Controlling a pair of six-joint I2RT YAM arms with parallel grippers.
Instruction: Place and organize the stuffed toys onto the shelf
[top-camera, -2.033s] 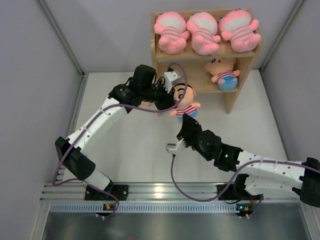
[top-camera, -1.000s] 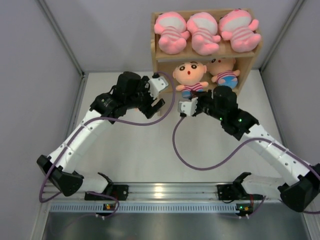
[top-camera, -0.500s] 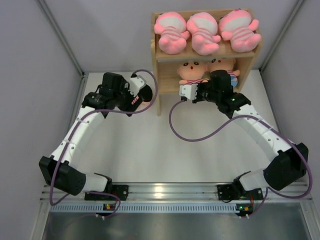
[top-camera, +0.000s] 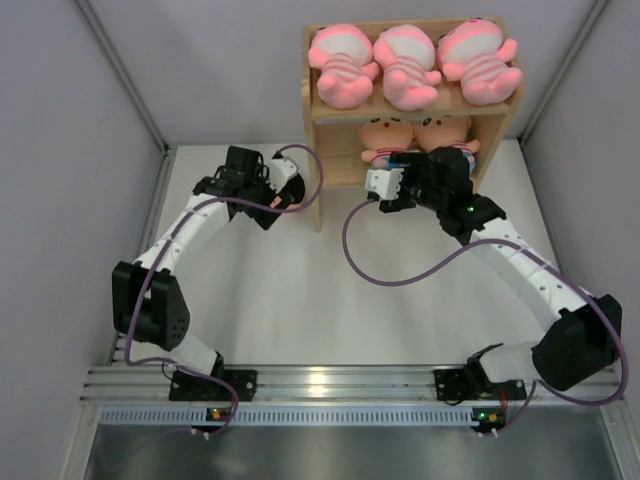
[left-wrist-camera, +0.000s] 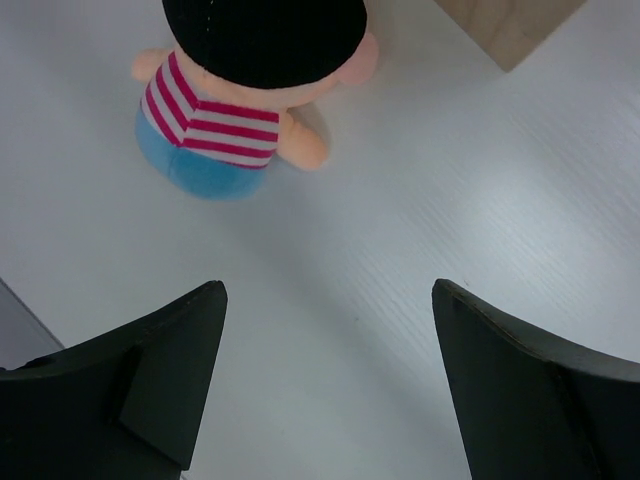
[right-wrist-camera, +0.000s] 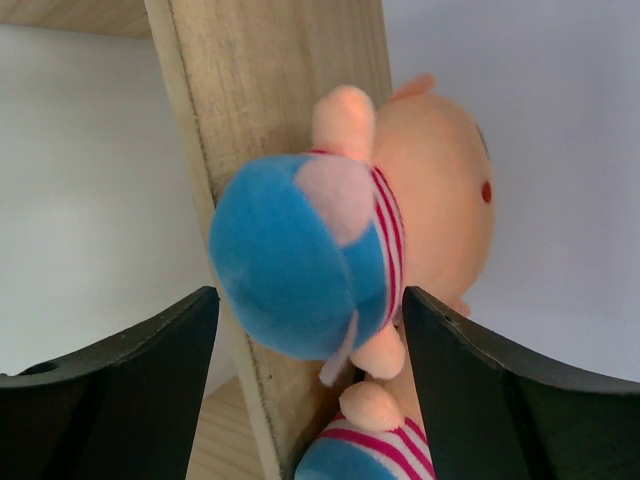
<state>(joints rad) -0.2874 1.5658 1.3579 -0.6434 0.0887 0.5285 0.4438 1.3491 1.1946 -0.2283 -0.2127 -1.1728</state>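
Observation:
The wooden shelf (top-camera: 318, 170) carries three pink stuffed toys (top-camera: 405, 65) on its top tier. Two black-haired dolls stand on the lower tier, one to the left (top-camera: 383, 135) and one to the right (top-camera: 447, 130). My right gripper (top-camera: 402, 165) is open at the left doll. In the right wrist view that doll's blue shorts (right-wrist-camera: 290, 260) lie between the spread fingers of the right gripper (right-wrist-camera: 310, 300), against the shelf plank (right-wrist-camera: 270, 100). My left gripper (top-camera: 288, 190) is open and empty. The left wrist view shows a third doll (left-wrist-camera: 250, 90) on the table ahead of the left gripper (left-wrist-camera: 328, 290).
The shelf's bottom corner (left-wrist-camera: 510, 25) sits close to the right of the third doll. Grey walls close in the white table (top-camera: 300, 300) on the left, right and back. Purple cables loop from both wrists. The third doll shows only partly in the top view.
My right arm carried a doll into the lower tier beside the other doll, then its jaws opened off it. My left arm drew back leftward from the shelf and opened.

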